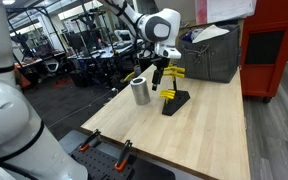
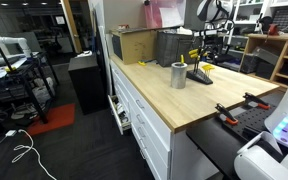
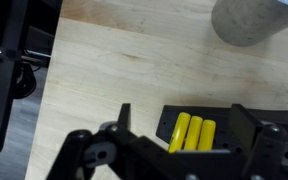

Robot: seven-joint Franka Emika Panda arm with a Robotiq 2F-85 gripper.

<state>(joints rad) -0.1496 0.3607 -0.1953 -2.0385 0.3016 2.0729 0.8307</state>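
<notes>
A black stand (image 1: 175,103) with yellow pegs (image 1: 169,95) rests on the wooden table (image 1: 204,140). A grey metal cup (image 1: 141,90) stands right beside it. My gripper (image 1: 162,76) hangs directly over the stand, close to the pegs. In the wrist view the fingers (image 3: 185,110) are spread wide and open. Three yellow pegs (image 3: 192,133) and the black base (image 3: 170,122) lie between them, untouched, and the cup (image 3: 249,20) shows at the top right. The stand (image 2: 200,72), cup (image 2: 178,75) and gripper (image 2: 203,50) also show in both exterior views.
A dark grey bin (image 1: 209,55) and a red cabinet (image 1: 274,50) stand at the table's back. Orange-handled clamps (image 1: 124,150) grip the front edge. A cardboard box (image 2: 134,45) sits at the far end. The table edge (image 3: 44,90) drops off near the stand.
</notes>
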